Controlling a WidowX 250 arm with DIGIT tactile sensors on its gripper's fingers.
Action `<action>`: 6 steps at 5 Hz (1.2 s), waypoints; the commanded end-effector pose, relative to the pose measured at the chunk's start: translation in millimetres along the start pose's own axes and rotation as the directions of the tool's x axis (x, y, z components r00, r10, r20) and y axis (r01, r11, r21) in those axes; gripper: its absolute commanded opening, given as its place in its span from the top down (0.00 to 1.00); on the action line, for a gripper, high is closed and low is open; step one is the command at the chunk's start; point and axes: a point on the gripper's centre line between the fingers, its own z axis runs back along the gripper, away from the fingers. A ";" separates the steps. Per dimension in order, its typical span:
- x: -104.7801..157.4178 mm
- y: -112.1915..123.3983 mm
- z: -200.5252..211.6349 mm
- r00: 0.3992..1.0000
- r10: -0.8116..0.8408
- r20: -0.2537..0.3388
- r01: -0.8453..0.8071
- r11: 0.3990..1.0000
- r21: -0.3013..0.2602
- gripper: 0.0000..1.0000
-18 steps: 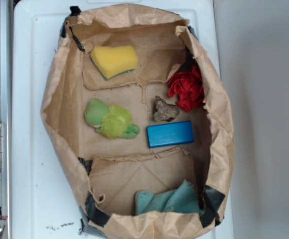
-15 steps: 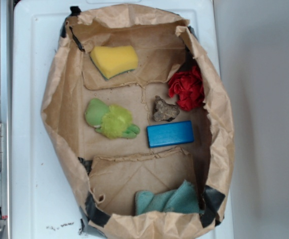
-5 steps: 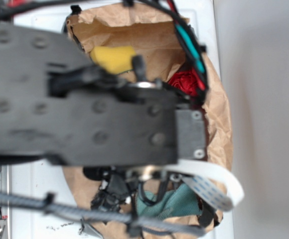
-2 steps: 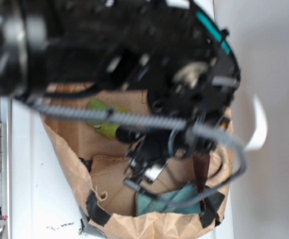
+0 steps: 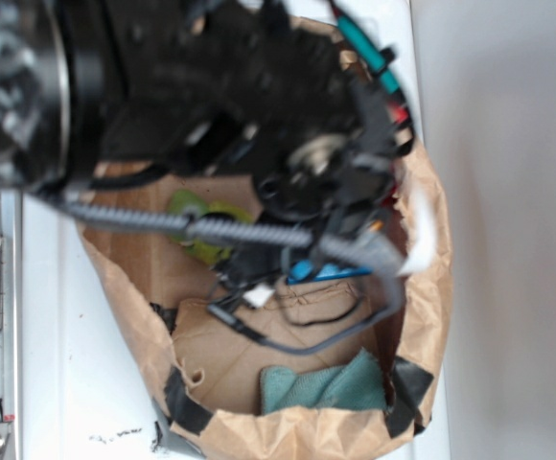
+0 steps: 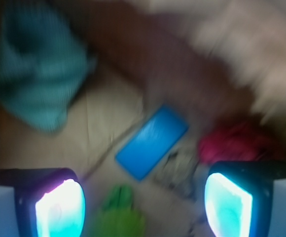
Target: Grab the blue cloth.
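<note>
Down at the near end of the brown paper bag [image 5: 431,287], the blue cloth [image 5: 324,388] lies wrinkled on the bag's floor, tucked against the corner beside a strip of black tape [image 5: 405,391]. In the wrist view the cloth [image 6: 32,74] sits at the upper left, blurred, with nothing touching it. The gripper [image 6: 144,202] is spread wide, its two fingers [image 6: 59,207] glowing at the bottom corners, and nothing is held between them. It hangs above the bag's middle, well apart from the cloth. Between and beyond the fingers lie the blue block [image 6: 152,140], a green soft toy [image 6: 119,212] and the red cloth [image 6: 234,143], all smeared by blur. In the exterior view the black arm [image 5: 211,105] covers the far half of the bag, with a grey ribbed cable [image 5: 192,225] crossing in front. Only slivers of the green toy [image 5: 196,211] and the blue block [image 5: 328,272] show beneath it. The bag rests on a white surface [image 5: 57,364].
</note>
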 end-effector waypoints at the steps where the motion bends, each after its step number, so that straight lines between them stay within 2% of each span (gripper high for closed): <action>1: 9.6 -32.6 -8.4 0.989 -0.151 0.008 0.151 0.988 0.033 0.00; 2: 22.2 -35.6 -17.6 0.987 -0.156 0.040 0.157 0.987 -0.027 0.00; 3: 31.3 -38.9 -25.1 0.985 -0.163 0.052 0.166 0.984 -0.064 0.00; 4: 45.8 -41.2 -33.5 0.981 -0.163 0.102 0.176 0.974 -0.141 0.00; 6: 65.5 -45.4 -31.4 0.964 -0.129 0.234 0.186 0.953 -0.238 0.00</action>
